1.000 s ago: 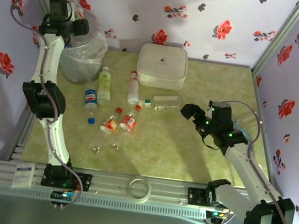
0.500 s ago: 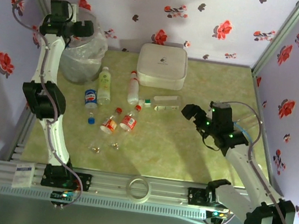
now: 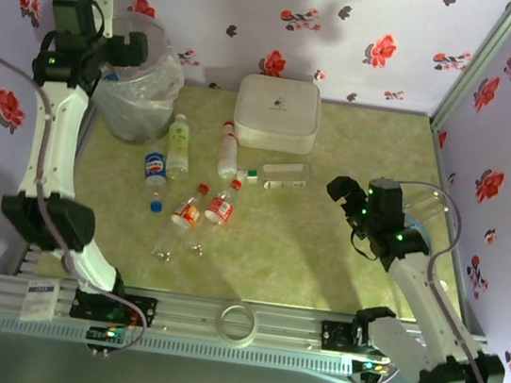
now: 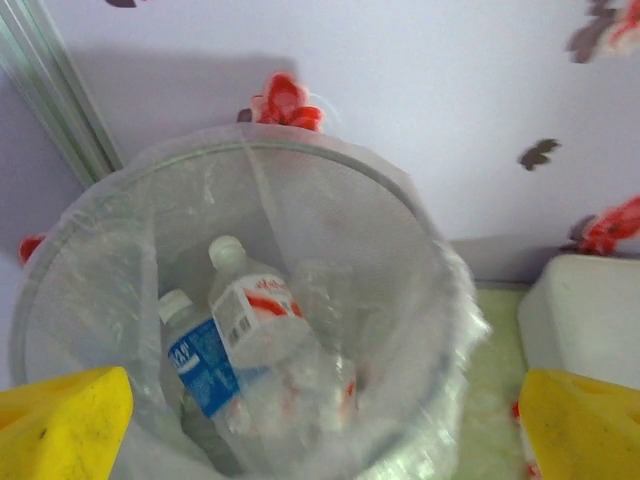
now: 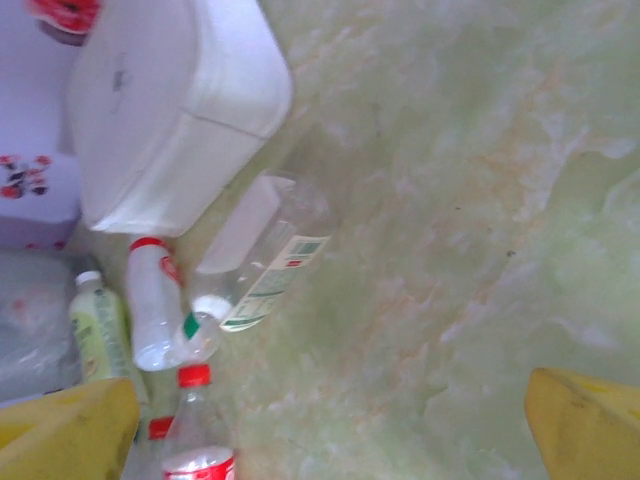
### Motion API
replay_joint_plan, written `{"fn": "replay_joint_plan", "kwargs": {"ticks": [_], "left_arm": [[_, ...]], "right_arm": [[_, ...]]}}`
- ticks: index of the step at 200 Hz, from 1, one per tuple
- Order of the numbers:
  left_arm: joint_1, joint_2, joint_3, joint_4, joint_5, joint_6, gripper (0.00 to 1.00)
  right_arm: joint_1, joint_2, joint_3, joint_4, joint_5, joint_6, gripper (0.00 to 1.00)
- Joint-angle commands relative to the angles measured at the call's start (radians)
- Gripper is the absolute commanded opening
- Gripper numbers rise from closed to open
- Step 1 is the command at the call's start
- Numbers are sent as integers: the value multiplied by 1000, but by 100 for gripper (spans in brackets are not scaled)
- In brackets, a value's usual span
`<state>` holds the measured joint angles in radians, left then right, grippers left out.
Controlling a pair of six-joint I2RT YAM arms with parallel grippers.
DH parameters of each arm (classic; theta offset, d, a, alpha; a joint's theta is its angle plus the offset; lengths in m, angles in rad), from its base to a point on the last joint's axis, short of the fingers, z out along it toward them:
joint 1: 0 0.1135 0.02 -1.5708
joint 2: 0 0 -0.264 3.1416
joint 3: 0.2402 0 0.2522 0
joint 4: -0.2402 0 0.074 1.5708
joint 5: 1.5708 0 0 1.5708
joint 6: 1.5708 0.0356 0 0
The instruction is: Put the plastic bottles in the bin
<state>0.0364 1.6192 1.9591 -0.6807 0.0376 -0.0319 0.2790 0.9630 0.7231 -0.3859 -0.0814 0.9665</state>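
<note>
"How was the left arm standing?"

"Reared up tall by the left wall, with its wrist bent over. That put the left gripper above the bin in the far left corner. Its jaws were spread wide with nothing between them. On its own camera the yellow fingertips sat in the bottom corners, with the bin's mouth between them."

"And the right?"

"Low, reaching in from the near right corner. The right gripper pointed left across the table, jaws just as wide and empty, well apart from any bottle."

"Where were the bottles?"

"Two lay in the bin, a red-labelled one leaning on a blue-labelled one. Most of the others lay on the table in front of the bin and the white box. The green bottle was just beside the bin, with the white bottle near it. The clear bottle lay in front of the box, and a few red-capped ones were nearer the front."

"Was anything hard to make out?"

"Yes. The crinkly liner blurred whatever lay under those two, so I couldn't count what else was in the bin. The arm hid part of the bin's rim. Two small bits near the front were too tiny to name. The right wrist camera cut one red-capped bottle off at the bottom edge."
</note>
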Motion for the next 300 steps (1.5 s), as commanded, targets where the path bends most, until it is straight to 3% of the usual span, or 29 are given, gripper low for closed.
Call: {"fn": "replay_joint_plan", "kwargs": {"ticks": [1, 32, 58, 96, 126, 157, 194, 226, 256, 300], "left_arm": [[-74, -122, -184, 31, 16, 11, 100], [-207, -316, -489, 92, 30, -88, 100], [-302, -411, -663, 95, 30, -161, 100], [-536, -393, -776, -24, 28, -187, 100], [-661, -349, -884, 41, 21, -258, 99], [-722, -224, -854, 117, -12, -247, 99], [-761, -6, -748, 51, -32, -212, 99], [-771, 105, -740, 90, -70, -230, 92], [-774, 136, -730, 48, -171, -246, 89], [-791, 126, -777, 80, -145, -283, 88]], "right_arm": [[2, 78, 35, 65, 22, 118, 97], [80, 174, 58, 199, 65, 219, 92], [146, 263, 125, 209, 80, 192, 92], [144, 293, 145, 175, 88, 140, 93], [103, 278, 146, 121, 73, 95, 96], [23, 227, 123, 51, 35, 44, 96], [-45, 103, 82, -46, 42, 5, 97], [-90, 19, 11, -62, 54, 8, 96], [-101, 19, -9, -39, 8, 20, 95], [-101, 70, -16, 42, -46, 52, 95]]}}
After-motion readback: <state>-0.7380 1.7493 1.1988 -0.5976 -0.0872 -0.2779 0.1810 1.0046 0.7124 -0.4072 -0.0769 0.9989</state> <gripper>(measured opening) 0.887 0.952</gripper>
